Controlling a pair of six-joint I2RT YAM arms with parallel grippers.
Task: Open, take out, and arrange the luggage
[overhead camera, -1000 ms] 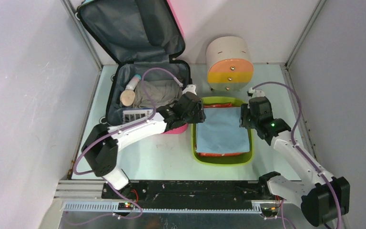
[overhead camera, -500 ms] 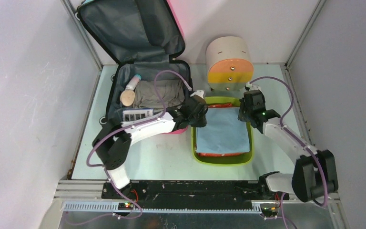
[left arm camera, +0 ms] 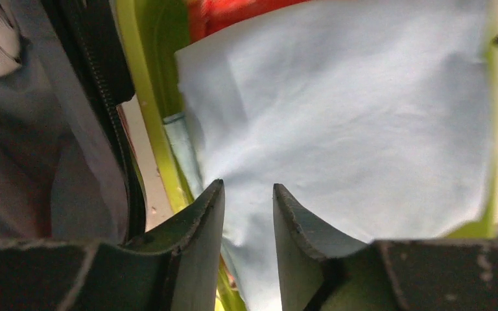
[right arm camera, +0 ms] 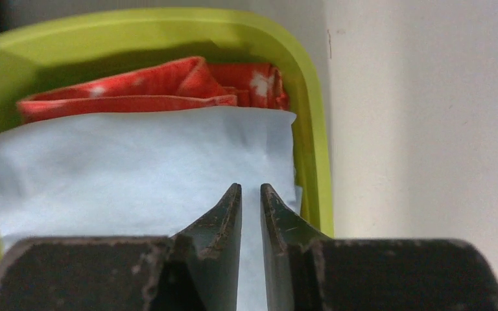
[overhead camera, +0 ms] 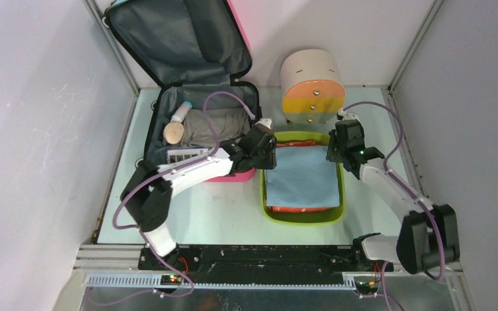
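The luggage (overhead camera: 194,84) lies open at the far left corner of the table (overhead camera: 194,207), lid up against the back wall, its long axis running left to right. It sits just left of the left gripper (left arm camera: 248,194), which is on the nearer arm. That gripper's jaws stand partly apart and empty over the blue cloth (overhead camera: 301,178) in the green tray (overhead camera: 301,216). The right gripper (right arm camera: 251,191) shows only a slit, and it does not nip the cloth. I can read no writing.

No writing, brand, number or sign can be read in any view. A white card (overhead camera: 183,156) with dark blocks lies inside the luggage (overhead camera: 168,39), but its print is too small to make out.
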